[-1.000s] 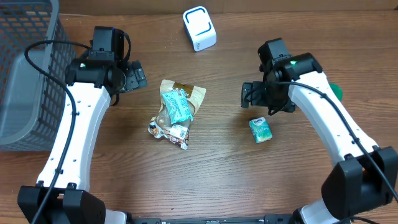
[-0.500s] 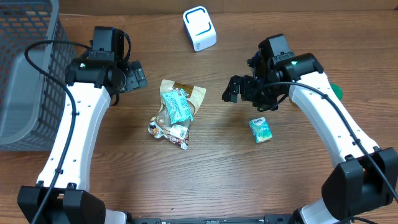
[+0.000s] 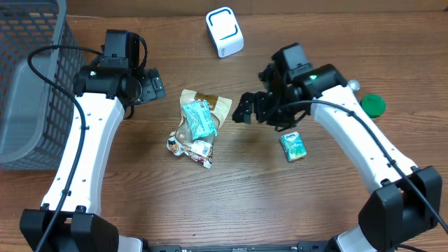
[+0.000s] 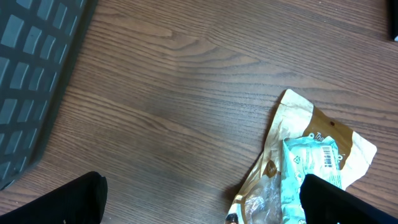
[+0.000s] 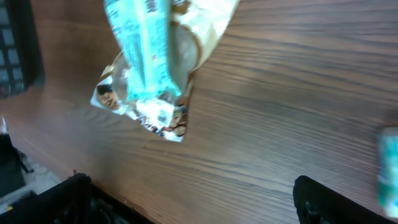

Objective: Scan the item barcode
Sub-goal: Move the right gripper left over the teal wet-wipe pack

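Even, soft light, faint shadows — smeary blur across the right wrist view

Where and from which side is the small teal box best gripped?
Probably across its two long sides, coming from straight above: the teal box lies flat on the table, clear of the bags, both long edges free.

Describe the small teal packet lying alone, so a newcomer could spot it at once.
Start from the wooden table and look right of centre, where the right arm stretches over it. Just below its wrist lies the small teal packet, flat on bare wood. Unlike the larger teal pack at the table's centre, it sits alone, not stacked on a brown snack bag.
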